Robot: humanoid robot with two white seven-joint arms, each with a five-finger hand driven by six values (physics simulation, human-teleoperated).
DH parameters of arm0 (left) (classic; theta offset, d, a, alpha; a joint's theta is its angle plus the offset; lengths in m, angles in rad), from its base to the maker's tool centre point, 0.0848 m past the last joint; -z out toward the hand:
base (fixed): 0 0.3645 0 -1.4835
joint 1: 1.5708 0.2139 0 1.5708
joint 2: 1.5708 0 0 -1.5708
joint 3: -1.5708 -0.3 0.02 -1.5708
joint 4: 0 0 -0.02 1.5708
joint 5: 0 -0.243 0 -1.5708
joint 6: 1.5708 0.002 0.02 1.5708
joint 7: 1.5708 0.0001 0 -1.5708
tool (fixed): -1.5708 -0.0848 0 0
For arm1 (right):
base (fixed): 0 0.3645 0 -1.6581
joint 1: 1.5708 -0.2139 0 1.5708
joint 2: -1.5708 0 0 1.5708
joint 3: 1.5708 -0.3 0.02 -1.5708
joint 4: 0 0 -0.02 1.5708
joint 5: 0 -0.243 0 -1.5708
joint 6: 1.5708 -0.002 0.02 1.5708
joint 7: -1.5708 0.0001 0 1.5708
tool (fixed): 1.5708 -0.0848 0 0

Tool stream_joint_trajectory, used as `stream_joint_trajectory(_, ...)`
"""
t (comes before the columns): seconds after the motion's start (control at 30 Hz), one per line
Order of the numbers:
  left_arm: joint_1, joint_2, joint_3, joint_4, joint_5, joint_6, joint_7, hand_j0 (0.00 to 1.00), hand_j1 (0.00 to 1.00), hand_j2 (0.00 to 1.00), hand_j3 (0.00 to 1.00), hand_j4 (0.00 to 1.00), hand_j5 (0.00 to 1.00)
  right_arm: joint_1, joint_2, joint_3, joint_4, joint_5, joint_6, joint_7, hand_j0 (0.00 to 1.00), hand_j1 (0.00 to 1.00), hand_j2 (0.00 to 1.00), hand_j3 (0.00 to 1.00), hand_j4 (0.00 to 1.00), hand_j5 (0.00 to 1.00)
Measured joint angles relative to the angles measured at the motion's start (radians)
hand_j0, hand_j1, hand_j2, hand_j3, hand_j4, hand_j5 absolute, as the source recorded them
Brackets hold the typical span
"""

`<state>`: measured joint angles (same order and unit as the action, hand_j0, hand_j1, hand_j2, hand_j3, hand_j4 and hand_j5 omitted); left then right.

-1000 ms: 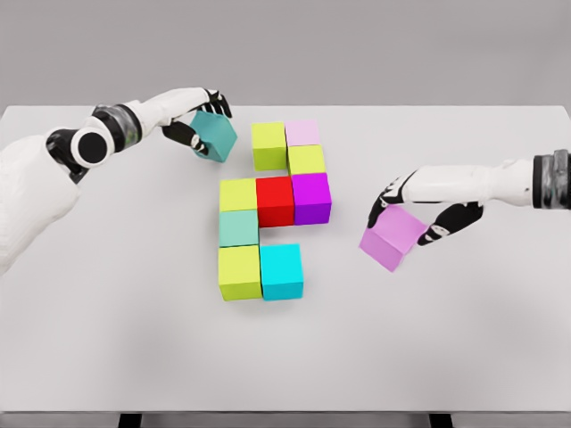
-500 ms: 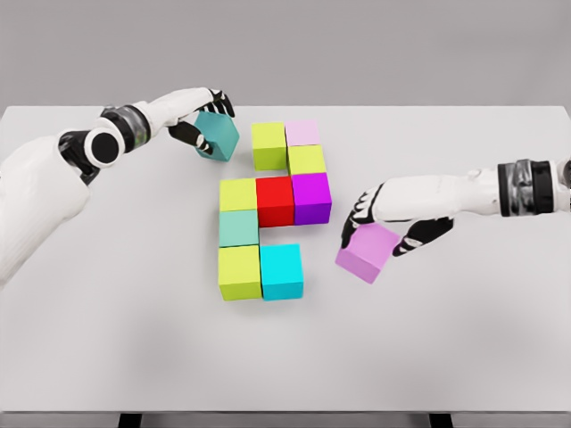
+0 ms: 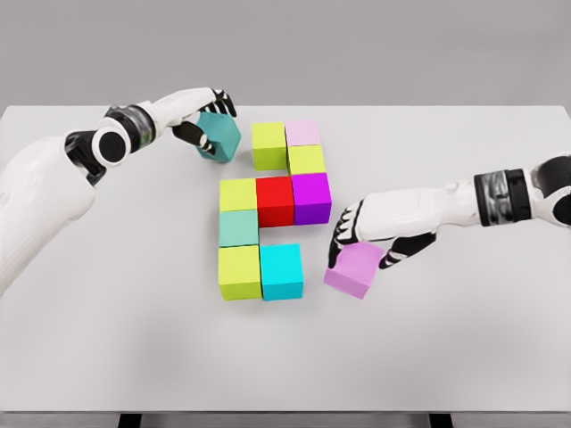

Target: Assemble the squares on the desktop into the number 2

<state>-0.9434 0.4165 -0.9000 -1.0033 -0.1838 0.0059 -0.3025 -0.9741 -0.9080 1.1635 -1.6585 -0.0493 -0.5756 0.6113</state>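
While your right hand [image 3: 361, 242] curls over the violet cube [image 3: 353, 269], gripping it tilted just right of the cyan cube [image 3: 282, 271], a gap separates them. Your left hand [image 3: 203, 114] clasps the teal cube [image 3: 219, 135] left of the green cube [image 3: 268, 145].

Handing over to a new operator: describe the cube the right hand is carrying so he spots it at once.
Start at the cluster of coloured cubes mid-table, then find its bottom row ending in the cyan cube. Just right of it, across a small gap, the right hand grips the violet cube. It is the only cube right of the cluster, tilted, and paler than the magenta cube above.
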Motion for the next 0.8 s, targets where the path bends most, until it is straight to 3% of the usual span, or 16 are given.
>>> stream_joint_trajectory(0.53, 0.009, 0.0, -0.001, -0.014, 0.008, 0.009, -0.001, 0.42, 0.42, 0.42, 0.42, 0.42, 0.42, -0.005, 0.024, 0.006, 0.003, 0.014, 0.0, 0.0, 0.71, 0.71, 0.71, 0.71, 0.71, 0.71)
stream_joint_trajectory(0.6, 0.008, -0.002, -0.001, -0.013, 0.007, 0.01, 0.0, 0.42, 0.42, 0.42, 0.42, 0.42, 0.42, -0.005, 0.023, 0.009, 0.003, 0.014, 0.0, 0.0, 0.97, 0.97, 0.97, 0.97, 0.97, 0.97)
stream_joint_trajectory(0.8, 0.011, -0.018, -0.003, -0.011, 0.003, 0.032, 0.001, 0.43, 0.43, 0.43, 0.43, 0.43, 0.43, -0.005, 0.021, 0.01, 0.004, 0.033, -0.002, 0.0, 1.0, 1.0, 1.0, 1.0, 1.0, 1.0)
